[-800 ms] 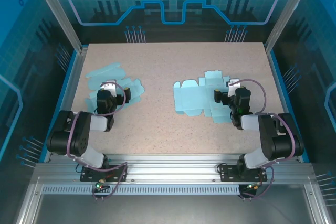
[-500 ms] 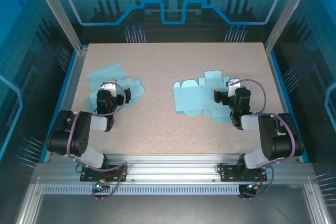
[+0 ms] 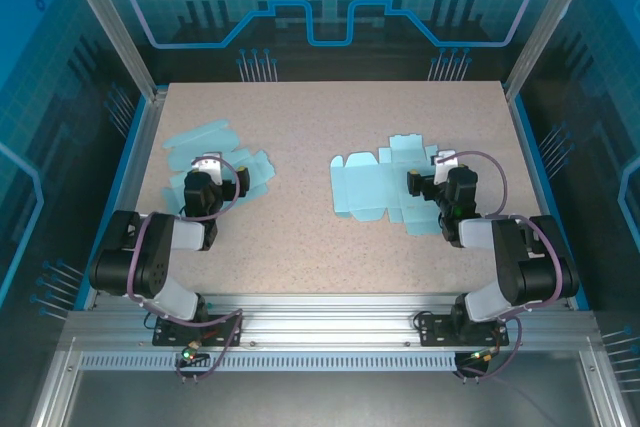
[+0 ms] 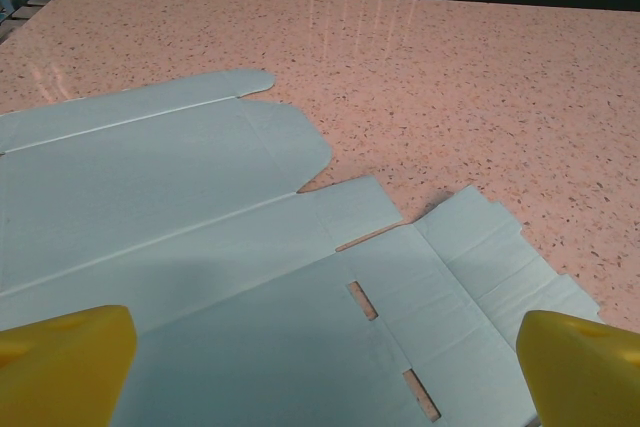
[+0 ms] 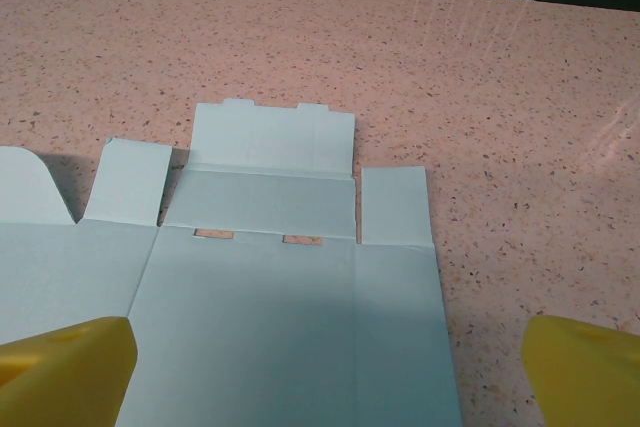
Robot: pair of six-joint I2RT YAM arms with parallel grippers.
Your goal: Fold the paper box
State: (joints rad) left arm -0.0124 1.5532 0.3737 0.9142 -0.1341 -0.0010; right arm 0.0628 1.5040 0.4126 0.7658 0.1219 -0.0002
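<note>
Looking across the speckled table, you have two pale blue box blanks lying flat and unfolded, so I judge the folding has not begun on either. The right-hand blank sits at about 3 o'clock from the table's middle. The left-hand blank sits at about 9 o'clock, well apart from it. Each sheet lies just ahead of one arm, probably so that each arm can work its own sheet without crossing the other. Your right gripper hangs low over its blank, and your left gripper does likewise over its own. Both sets of jaws stand wide and hold nothing. On the left wrist camera the yellow fingertips sit at the bottom corners with bare sheet between them, and the right wrist camera shows its fingertips placed the same way. That spread likely suits straddling a panel before lifting it along a crease. The tabbed flap lies at 12 o'clock from the right gripper, with two slots just short of it, where I expect tabs to lock.
</note>
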